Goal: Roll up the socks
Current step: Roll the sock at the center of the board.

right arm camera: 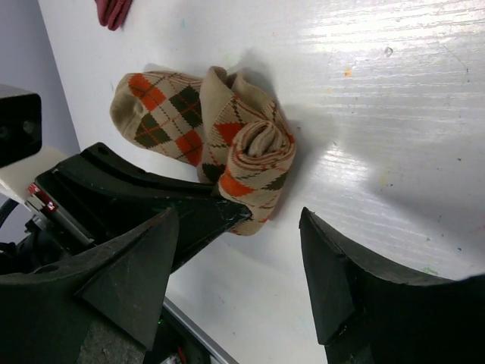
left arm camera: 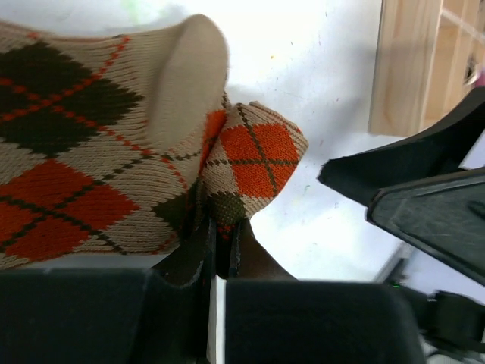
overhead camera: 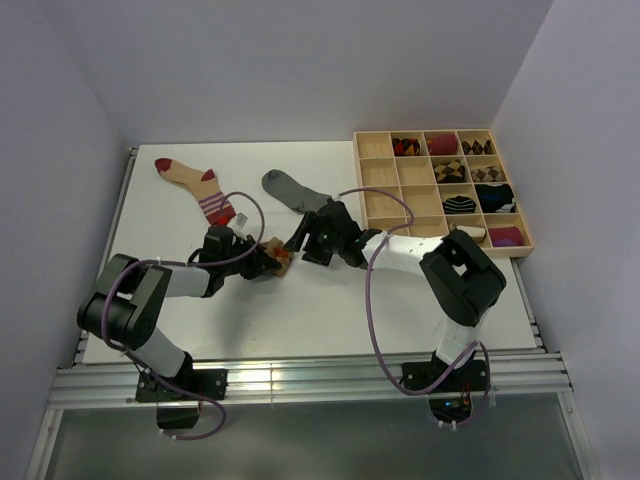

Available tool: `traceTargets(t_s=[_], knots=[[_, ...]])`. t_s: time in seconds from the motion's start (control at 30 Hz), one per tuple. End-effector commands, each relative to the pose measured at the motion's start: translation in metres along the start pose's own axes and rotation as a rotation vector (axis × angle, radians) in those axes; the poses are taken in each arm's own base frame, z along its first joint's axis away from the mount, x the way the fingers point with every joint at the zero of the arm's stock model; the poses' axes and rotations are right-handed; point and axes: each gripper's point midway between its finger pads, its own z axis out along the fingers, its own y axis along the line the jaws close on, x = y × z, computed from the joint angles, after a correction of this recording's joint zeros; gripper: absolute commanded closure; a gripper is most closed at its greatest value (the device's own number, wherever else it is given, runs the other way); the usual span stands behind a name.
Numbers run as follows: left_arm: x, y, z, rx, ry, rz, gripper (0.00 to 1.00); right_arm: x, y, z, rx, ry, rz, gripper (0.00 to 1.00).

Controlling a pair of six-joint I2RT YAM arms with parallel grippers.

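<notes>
Left hand clenched on the brown argyle sock, pinching a fold at its edge. The sock sits mid-bench between the two hands. It's bunched: one end curled into a loose roll, the other end lying flat. Right hand released, fingers spread wide, hovering over the roll, no contact that I can see. Grey sock lies flat just behind the right hand. Beige sock with dark-red toe and striped cuff is flat at back left, well apart from the argyle. Wooden divider tray at the right, sock bundles in several compartments.
</notes>
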Motion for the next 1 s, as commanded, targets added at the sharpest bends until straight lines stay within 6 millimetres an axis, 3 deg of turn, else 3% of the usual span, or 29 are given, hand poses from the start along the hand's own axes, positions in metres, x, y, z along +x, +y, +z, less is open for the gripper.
traceTargets(t_s=[0.0,0.8,0.93,0.97], knots=[[0.019,0.018,-0.004,-0.030,0.083,-0.155,0.99,-0.005,-0.002,0.009,-0.009,-0.020,0.004,0.28],[0.028,0.037,0.004,-0.062,0.173,-0.263,0.96,0.007,-0.027,0.056,0.025,0.037,-0.014,0.40],[0.028,0.037,0.004,-0.062,0.172,-0.253,0.94,0.012,-0.032,0.059,0.030,0.050,-0.011,0.50],[0.026,0.035,0.003,-0.052,0.165,-0.244,0.94,0.012,-0.033,0.059,0.031,0.051,-0.011,0.60]])
